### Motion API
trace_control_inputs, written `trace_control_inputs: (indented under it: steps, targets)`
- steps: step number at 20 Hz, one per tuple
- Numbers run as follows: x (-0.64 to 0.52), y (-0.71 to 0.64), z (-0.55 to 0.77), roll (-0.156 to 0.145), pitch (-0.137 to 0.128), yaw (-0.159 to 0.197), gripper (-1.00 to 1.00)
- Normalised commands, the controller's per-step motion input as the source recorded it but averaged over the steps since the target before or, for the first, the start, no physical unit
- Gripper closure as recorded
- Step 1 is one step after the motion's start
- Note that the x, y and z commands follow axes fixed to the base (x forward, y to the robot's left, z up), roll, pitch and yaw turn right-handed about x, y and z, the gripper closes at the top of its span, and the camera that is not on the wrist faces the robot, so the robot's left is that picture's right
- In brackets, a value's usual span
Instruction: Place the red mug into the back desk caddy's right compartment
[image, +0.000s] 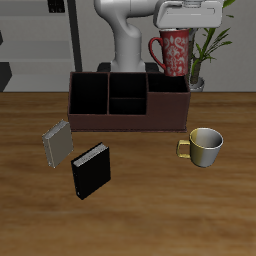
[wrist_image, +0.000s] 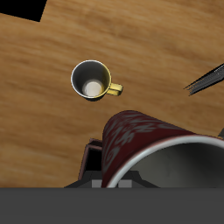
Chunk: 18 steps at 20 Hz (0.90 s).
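Observation:
The red mug (image: 174, 50) with its whitish floral pattern hangs upright in the air, and my gripper (image: 173, 34) is shut on its rim from above. It is above and slightly behind the back desk caddy (image: 128, 117), a long dark reddish-brown box with black cells. The right compartment (image: 168, 101) is the end section just below the mug. In the wrist view the red mug (wrist_image: 147, 144) fills the foreground with its grey-white inside showing, and a corner of the caddy (wrist_image: 87, 158) peeks out beside it. My fingertips show at the bottom there.
A whitish mug (image: 205, 143) (wrist_image: 92, 79) with a yellow handle stands on the wooden table in front of the caddy's end. A grey book (image: 57, 144) and a black book (image: 90, 170) stand upright nearer the front edge. A potted plant (image: 203, 55) stands behind the caddy.

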Motion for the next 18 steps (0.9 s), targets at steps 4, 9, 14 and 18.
trace_control_inputs:
  steps: [4,9,14,18]
  targets:
    - [-0.4,0.05,0.0,0.004,0.004,0.059,1.0]
    - [-0.32,-0.06,0.07,0.001,-0.02,0.017,1.0]
    - [-0.33,-0.12,0.02,-0.017,-0.017,-0.001,1.0]
    - [-0.06,-0.05,-0.03,-0.001,0.01,-0.003,1.0]
